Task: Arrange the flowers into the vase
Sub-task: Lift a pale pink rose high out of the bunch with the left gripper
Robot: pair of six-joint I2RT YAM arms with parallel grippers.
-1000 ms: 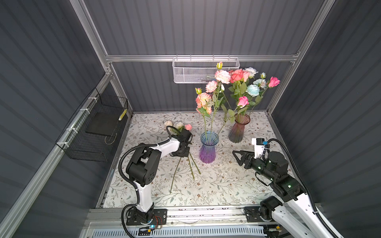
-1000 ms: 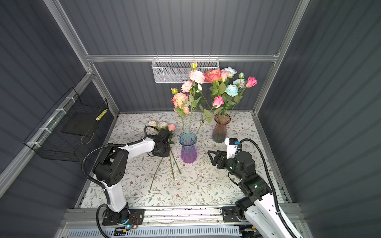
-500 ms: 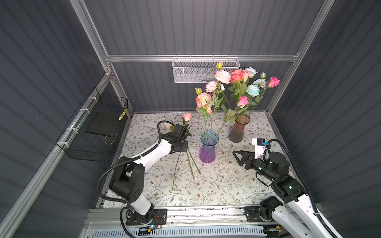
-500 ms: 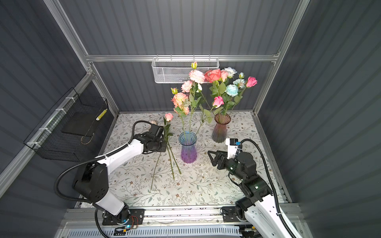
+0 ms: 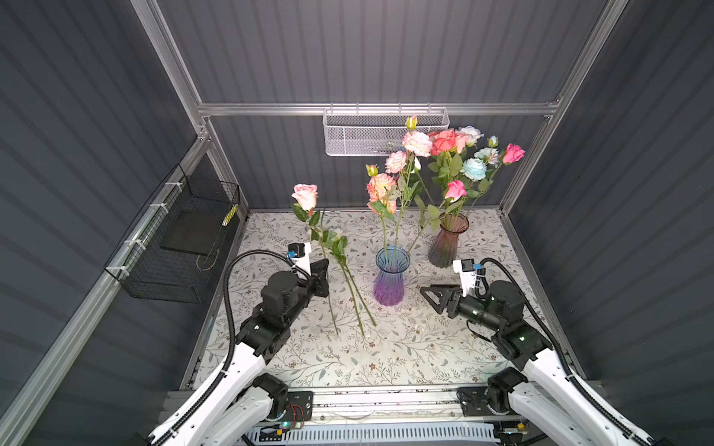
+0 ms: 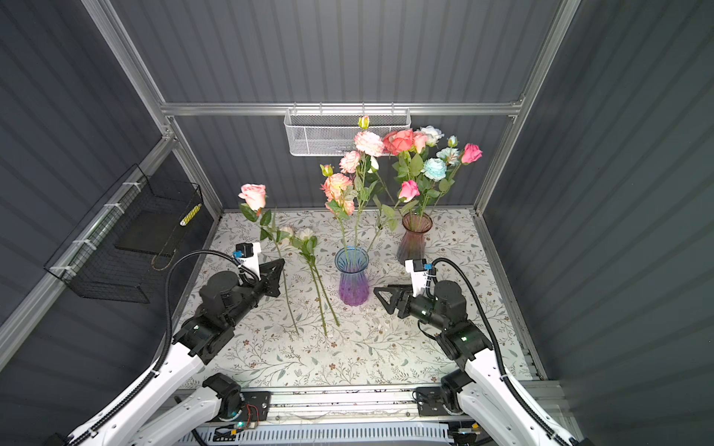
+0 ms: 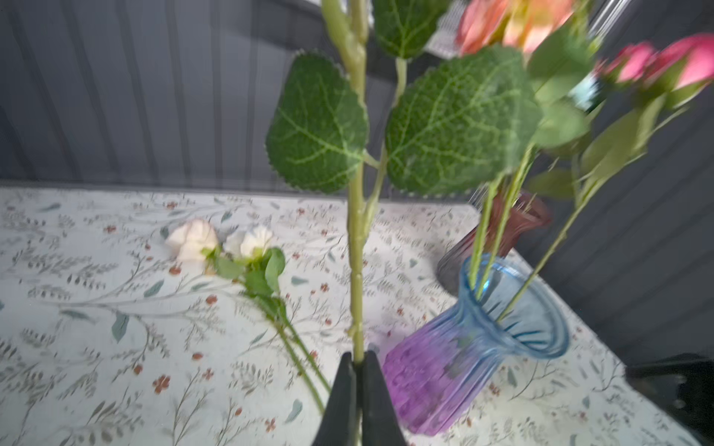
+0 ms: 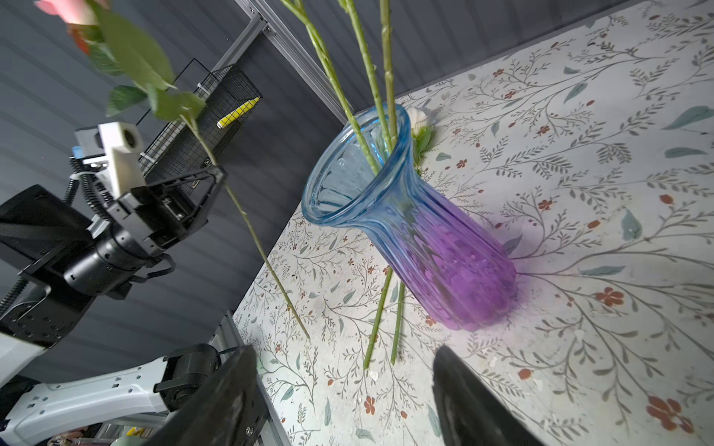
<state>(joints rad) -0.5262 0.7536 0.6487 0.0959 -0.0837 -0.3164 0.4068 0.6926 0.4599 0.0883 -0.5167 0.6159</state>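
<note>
My left gripper (image 5: 325,266) (image 7: 359,357) is shut on the thin green stem of a pink rose (image 5: 305,195) (image 6: 253,195), which stands nearly upright with its stem end low over the mat. The blue-and-purple vase (image 5: 390,278) (image 8: 417,231), just right of that rose, holds three stems. A reddish vase (image 5: 448,239) behind it carries several pink, coral, white and pale blue flowers. Two white flowers (image 6: 320,285) (image 7: 251,239) lie on the mat between the held rose and the blue vase. My right gripper (image 5: 429,295) (image 8: 344,349) is open and holds nothing, right of the blue vase.
A white mesh basket (image 5: 386,131) hangs on the back wall above the blooms. A black wire basket (image 5: 185,239) is fixed to the left wall. The floral mat (image 5: 386,355) runs to the metal rail at the front.
My left arm has drawn back toward the front and lifted the pink rose off the mat until it stands upright. The right gripper has opened a little wider and shifted a little left, toward the blue vase.
</note>
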